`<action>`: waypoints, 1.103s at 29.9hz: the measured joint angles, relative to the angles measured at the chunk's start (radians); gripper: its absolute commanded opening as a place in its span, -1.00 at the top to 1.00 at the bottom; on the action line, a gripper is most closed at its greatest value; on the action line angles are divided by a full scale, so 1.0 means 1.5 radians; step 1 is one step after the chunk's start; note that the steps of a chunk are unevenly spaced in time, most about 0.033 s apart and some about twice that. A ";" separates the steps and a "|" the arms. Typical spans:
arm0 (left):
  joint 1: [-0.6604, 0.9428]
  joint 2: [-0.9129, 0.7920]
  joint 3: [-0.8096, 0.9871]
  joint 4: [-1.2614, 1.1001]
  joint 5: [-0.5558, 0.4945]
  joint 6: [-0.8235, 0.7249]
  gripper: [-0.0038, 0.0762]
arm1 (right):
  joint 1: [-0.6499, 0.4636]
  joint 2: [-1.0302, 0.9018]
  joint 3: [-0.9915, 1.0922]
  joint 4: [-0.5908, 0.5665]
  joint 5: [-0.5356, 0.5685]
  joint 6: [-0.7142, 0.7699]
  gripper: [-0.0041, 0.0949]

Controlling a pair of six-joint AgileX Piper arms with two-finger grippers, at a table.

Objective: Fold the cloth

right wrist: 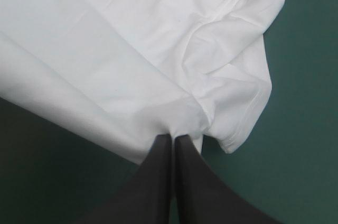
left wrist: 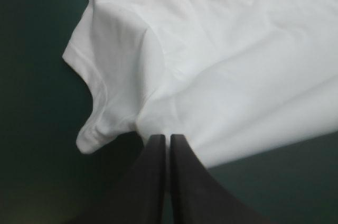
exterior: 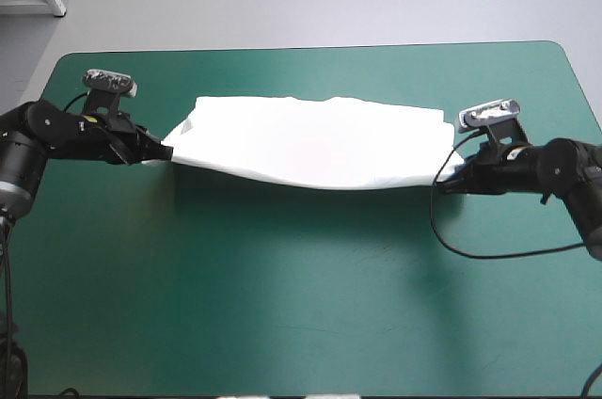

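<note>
1. Bare teal-green cover [exterior: 301,314] is seen nearest in the high view, across the near half of the counter [exterior: 564,70]. Beyond it, the white T-shirt [exterior: 310,135] is spread lengthwise across the counter's middle, toward the far edge. Its near edge is stretched between the left claw [exterior: 167,150] and the right claw [exterior: 444,183], and a shadow is cast on the cover under that edge. Each end of the cloth is pinched by one claw, with the claws held well above the counter at its two sides.
2. In the left wrist view, the left claw's black fingers [left wrist: 153,182] are pressed all but together, and a fold of the T-shirt is gripped at their tips. A sleeve [left wrist: 105,92] is seen just beside the tips, its hemmed end curled over the cover. The rest of the cloth is spread ahead of the claw as a smooth white field.
3. In the right wrist view, the right claw is likewise narrowed onto the T-shirt, and the cloth is gathered into creases where it is caught at the tips. A second sleeve [right wrist: 237,92] is bunched just beside them, its hemmed edge seen against the cover.
</note>
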 measured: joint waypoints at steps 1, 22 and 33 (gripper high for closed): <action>0.000 -0.013 0.022 0.010 0.000 0.000 0.86 | 0.000 -0.016 0.021 -0.001 0.003 0.000 0.95; 0.000 -0.273 0.353 0.168 0.043 -0.135 0.86 | 0.000 -0.232 0.293 -0.009 0.105 0.076 0.95; 0.000 -0.295 0.380 0.159 0.097 -0.123 0.36 | 0.000 -0.281 0.333 -0.011 0.141 0.088 -0.03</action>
